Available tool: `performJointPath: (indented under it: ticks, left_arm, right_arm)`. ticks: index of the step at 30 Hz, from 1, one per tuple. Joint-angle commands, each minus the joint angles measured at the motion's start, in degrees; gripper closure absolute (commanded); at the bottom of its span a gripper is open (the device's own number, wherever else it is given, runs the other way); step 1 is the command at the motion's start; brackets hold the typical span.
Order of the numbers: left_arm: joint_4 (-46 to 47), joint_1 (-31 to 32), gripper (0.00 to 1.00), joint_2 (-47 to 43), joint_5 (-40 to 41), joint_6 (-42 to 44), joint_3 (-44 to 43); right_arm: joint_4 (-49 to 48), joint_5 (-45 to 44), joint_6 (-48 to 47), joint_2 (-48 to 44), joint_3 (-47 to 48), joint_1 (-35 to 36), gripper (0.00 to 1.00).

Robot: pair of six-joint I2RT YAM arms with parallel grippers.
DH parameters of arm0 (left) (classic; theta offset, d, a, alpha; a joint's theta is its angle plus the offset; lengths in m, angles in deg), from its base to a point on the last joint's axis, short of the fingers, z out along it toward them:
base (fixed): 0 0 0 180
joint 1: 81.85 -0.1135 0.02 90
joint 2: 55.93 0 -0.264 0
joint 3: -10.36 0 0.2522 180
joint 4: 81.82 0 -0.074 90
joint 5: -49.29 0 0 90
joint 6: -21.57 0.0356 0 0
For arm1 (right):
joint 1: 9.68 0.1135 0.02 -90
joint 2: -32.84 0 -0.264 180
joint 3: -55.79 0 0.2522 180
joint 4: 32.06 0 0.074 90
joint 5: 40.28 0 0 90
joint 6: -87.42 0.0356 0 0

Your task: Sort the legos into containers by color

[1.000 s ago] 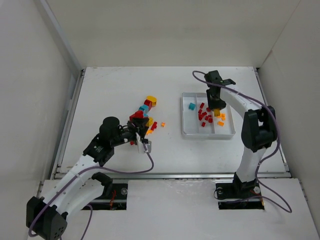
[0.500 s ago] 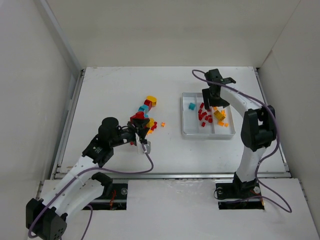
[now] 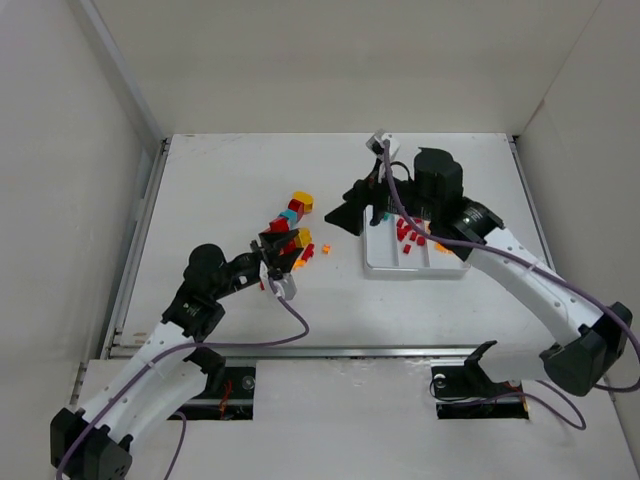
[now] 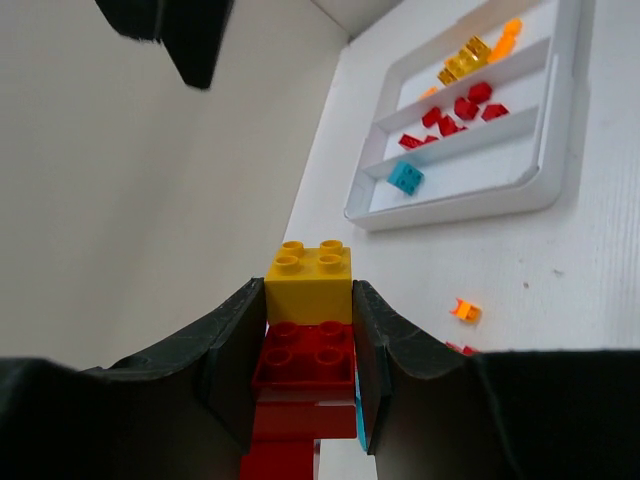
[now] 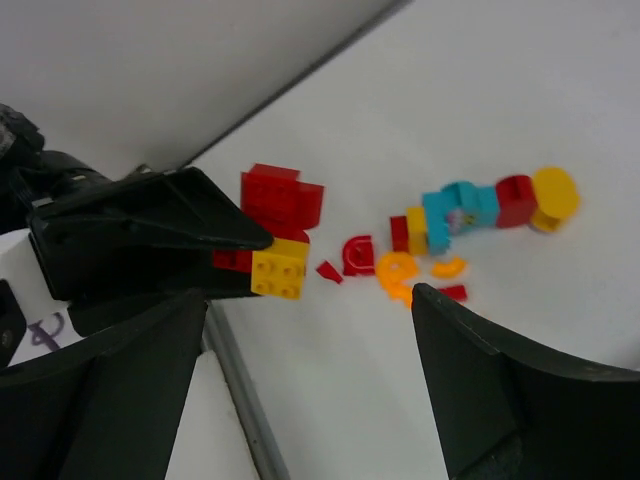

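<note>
A red brick [image 4: 305,355], with a yellow brick [image 4: 309,270] stacked on it, is clamped between the fingers of the left gripper [image 4: 306,318], left of centre in the top view, beside the loose legos [image 3: 297,207]. The right gripper [image 5: 310,296], spread wide and empty, is hung close by, just left of the tray [image 3: 416,271]. A collision could be caused by this crowding, or colours mixed if the joined stack were dropped into one compartment.

The 2 arms [image 3: 530,285] are white with black joints; purple cables [image 3: 304,327] run behind black, wedge-shaped fingers [image 4: 235,360].
</note>
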Motion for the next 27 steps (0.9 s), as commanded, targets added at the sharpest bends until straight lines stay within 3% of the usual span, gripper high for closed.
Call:
performJointPath:
  ticks: [1,15,27]
  left_arm:
    - [9.1,0.0,1.00,-2.0,-1.5,-7.0,0.1]
    - [9.1,0.0,1.00,-1.3,0.8,-9.8,-1.1]
    - [9.1,0.0,1.00,-0.8,1.4,-9.3,-1.6]
  right_arm:
    - [-11.0,10.4,4.7,4.0,0.0,1.4,0.11]
    - [-11.0,7.7,10.0,9.2,2.8,6.7,0.17]
    - [-11.0,2.5,11.8,13.0,3.9,8.0,0.29]
